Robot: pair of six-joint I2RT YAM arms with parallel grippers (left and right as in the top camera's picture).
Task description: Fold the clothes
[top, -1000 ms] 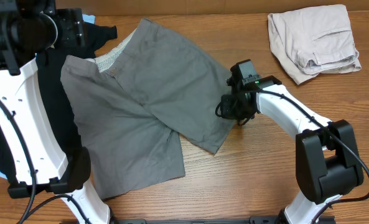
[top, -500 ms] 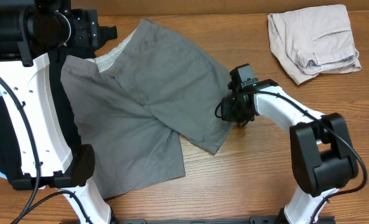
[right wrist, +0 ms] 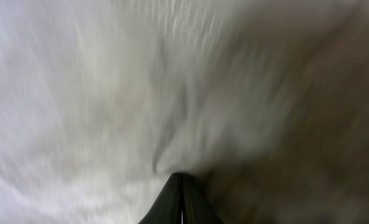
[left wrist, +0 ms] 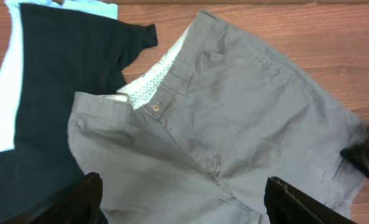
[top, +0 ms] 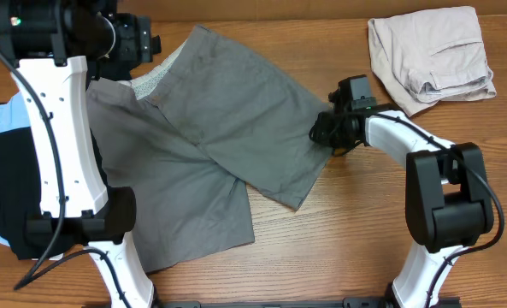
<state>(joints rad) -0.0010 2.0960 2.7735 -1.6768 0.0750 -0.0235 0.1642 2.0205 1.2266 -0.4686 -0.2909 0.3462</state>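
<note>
Overhead: the grey shorts (top: 227, 120) lie spread left of the table's (top: 347, 248) middle, and the right gripper (top: 326, 133) is clamped on their right leg edge. Left wrist: the left gripper (left wrist: 184, 202) hangs wide open and empty above them. Right wrist: its 2 fingers (right wrist: 168, 205) meet on blurred cloth. Lift slowly, so the pinched edge does not slip.
</note>
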